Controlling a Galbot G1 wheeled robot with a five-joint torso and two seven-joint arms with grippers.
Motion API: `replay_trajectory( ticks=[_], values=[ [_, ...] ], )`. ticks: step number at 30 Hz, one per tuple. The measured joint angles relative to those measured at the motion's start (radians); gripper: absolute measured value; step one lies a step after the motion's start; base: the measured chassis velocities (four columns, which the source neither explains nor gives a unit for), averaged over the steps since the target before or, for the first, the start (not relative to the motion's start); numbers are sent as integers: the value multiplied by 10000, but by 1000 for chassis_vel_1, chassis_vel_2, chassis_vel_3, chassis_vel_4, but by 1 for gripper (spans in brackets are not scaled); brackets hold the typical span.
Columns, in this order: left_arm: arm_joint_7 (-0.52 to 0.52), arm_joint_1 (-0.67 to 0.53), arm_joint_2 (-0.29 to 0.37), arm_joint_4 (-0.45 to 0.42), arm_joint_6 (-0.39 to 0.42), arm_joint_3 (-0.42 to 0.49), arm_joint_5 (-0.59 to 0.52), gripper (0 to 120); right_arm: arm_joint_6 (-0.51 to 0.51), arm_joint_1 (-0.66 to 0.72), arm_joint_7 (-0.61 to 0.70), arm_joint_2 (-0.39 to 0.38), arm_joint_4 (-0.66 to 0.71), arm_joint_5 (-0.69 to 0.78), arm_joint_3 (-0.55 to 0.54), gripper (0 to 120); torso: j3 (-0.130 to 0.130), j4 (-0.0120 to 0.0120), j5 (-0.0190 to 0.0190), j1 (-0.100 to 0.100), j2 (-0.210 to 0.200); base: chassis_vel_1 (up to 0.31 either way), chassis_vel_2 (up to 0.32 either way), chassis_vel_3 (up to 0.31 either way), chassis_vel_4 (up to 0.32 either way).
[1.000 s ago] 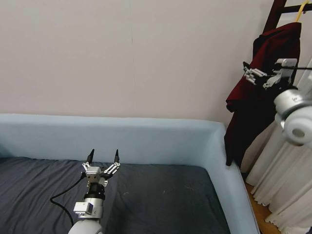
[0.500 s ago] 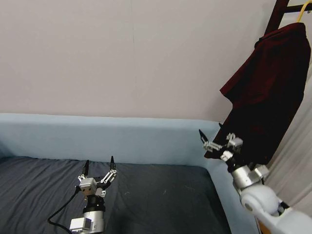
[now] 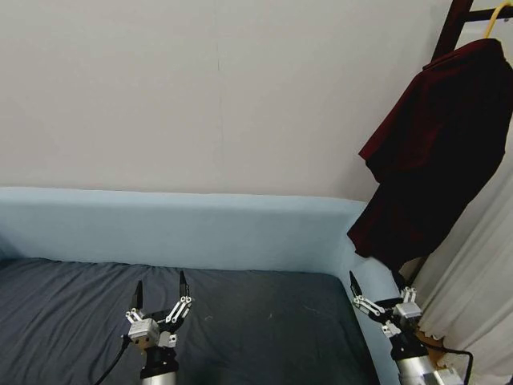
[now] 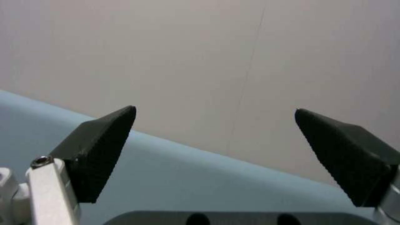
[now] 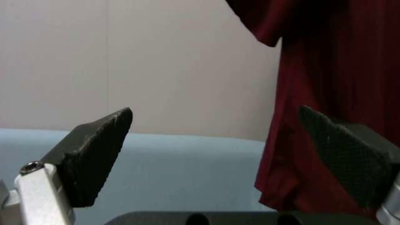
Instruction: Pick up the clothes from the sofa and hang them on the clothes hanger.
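My left gripper (image 3: 160, 290) hovers high over the dark seat (image 3: 264, 325) of the sofa, near me. Its fingers are spread wide and hold nothing. My right gripper (image 3: 377, 287) is high at the sofa's right end, just beside the pale blue armrest (image 3: 358, 269), and is also wide and empty. Beyond both runs the pale blue backrest (image 3: 200, 228). Farther right, the dark red shirt (image 3: 437, 152) hangs on a yellow hanger (image 3: 495, 18) from a dark wooden rack (image 3: 450, 24). Its hem is above the sofa's right corner, beside a white curtain (image 3: 481, 281). A plain wall (image 3: 200, 88) stands behind.
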Motion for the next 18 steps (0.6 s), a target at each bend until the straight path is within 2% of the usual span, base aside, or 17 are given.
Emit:
replay_trajectory(
  ticks=[2, 5, 18],
  values=[
    [-107, 17, 43, -165, 186, 64, -3, 100, -137, -121, 149, 46, 218, -17, 26, 100, 0, 0, 0, -1, 0, 0, 0, 0, 0],
    [-504, 147, 449, -662, 968, 346, -103, 100, -523, -400, 418, 51, 727, -324, 134, 100, 0, -2, 0, 0, 0, 0, 0, 0, 0],
    [-575, 157, 558, -721, 1103, 397, -151, 100, -599, -348, 459, -18, 766, -334, 89, 100, 2, 0, 1, 1, -2, 0, 0, 0, 0]
  ],
)
